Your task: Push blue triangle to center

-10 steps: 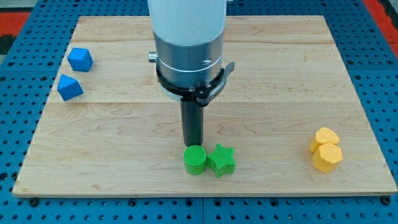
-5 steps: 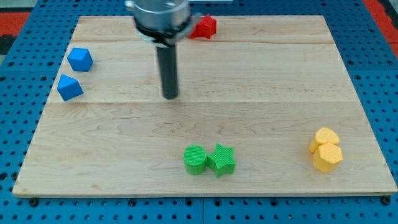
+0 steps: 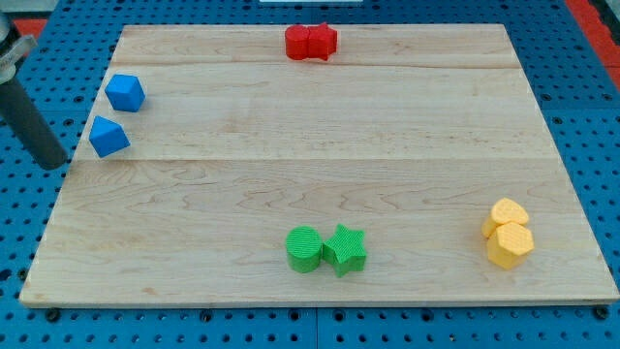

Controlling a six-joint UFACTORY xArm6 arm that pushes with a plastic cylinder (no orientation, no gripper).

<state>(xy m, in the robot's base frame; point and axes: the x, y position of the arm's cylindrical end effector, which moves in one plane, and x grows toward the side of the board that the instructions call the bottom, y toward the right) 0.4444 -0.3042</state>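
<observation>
Blue triangle (image 3: 108, 137) sits near the board's left edge, just to the view's right of my tip (image 3: 50, 163) and a bit higher in view, w/ a small gap between, not touching. It's a faceted wedge-like plastic block, matte, ribbed print texture hard to make out at this size. My tip is the lower end of a straight dark rod, smooth & cylindrical, leaning in from the view's top left; it sits off the wooden board (image 3: 320, 126), over the blue pegboard surround (image 3: 29, 223). No claw on this rig, so nothing to spread or clamp; just the bare rod, touching no block. Up & right of tip, beyond the triangle, is a 2nd blue block (image 3: 125, 93), chunky multi-faceted shape, exact form can't tell, near the triangle but apart. Board is pale wood planks w/ visible grain & seams running across. Far right & up from tip, at the top edge: two red blocks (image 3: 311, 43) pressed together, shapes unclear. Right & down from tip, near the bottom edge: green cylinder (image 3: 304, 249), ribbed top, touching green star (image 3: 345, 250). Farthest right from tip & lower: a yellow heart-shaped block and a yellow hexagonal block (image 3: 508, 233), touching, one just above the other in view. No containers in view; all blocks lie loose on the board.
</observation>
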